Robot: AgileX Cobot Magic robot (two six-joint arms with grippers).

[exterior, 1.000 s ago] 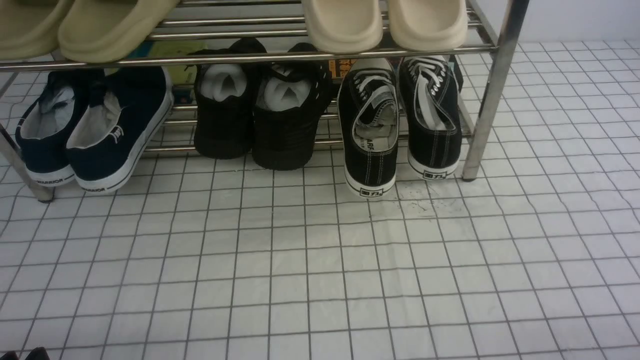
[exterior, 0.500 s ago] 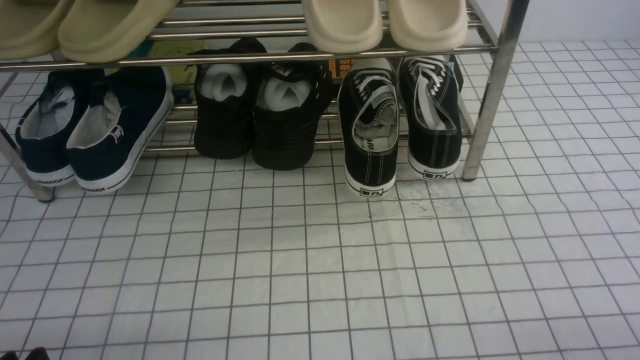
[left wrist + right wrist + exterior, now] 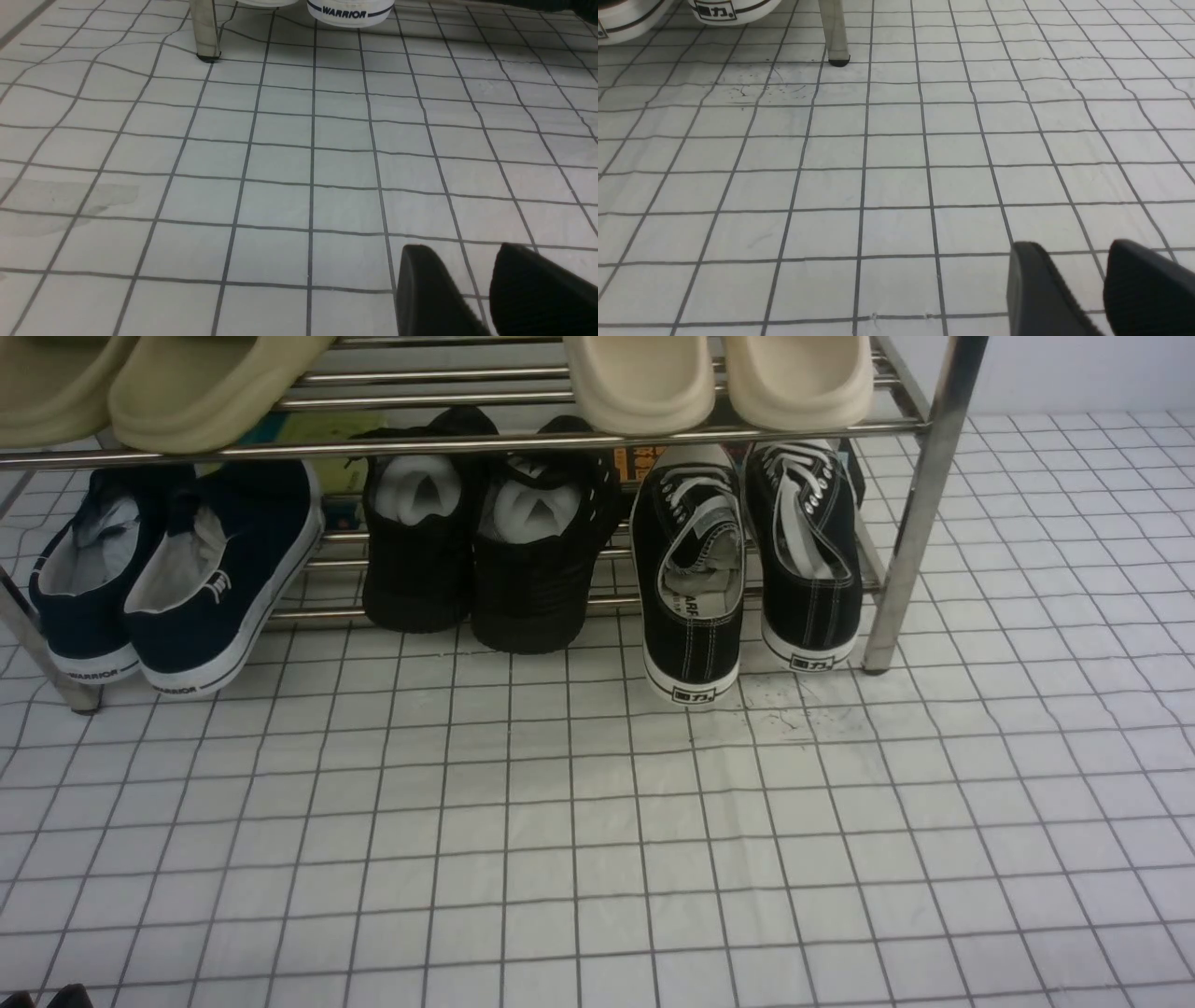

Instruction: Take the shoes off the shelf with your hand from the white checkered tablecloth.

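The shoes, a pair of black canvas sneakers (image 3: 691, 588) with white laces, stand heels toward me at the right end of the shelf's (image 3: 920, 504) lower tier. The left shoe's heel juts out over the white checkered tablecloth (image 3: 597, 840). In the right wrist view their white heels (image 3: 728, 9) show beside the chrome leg (image 3: 833, 32). My right gripper (image 3: 1071, 249) hovers open over bare cloth, well short of them, with nothing between its fingers. The left gripper (image 3: 460, 252) is also open and empty, low over the cloth; only its black tips (image 3: 56, 997) show in the front view.
Navy sneakers (image 3: 177, 579) sit at the lower tier's left end and all-black mesh shoes (image 3: 485, 541) in the middle. Beige slippers (image 3: 719, 378) and olive ones (image 3: 140, 383) lie on the top tier. A chrome leg (image 3: 205, 28) stands near the navy heel (image 3: 350, 11).
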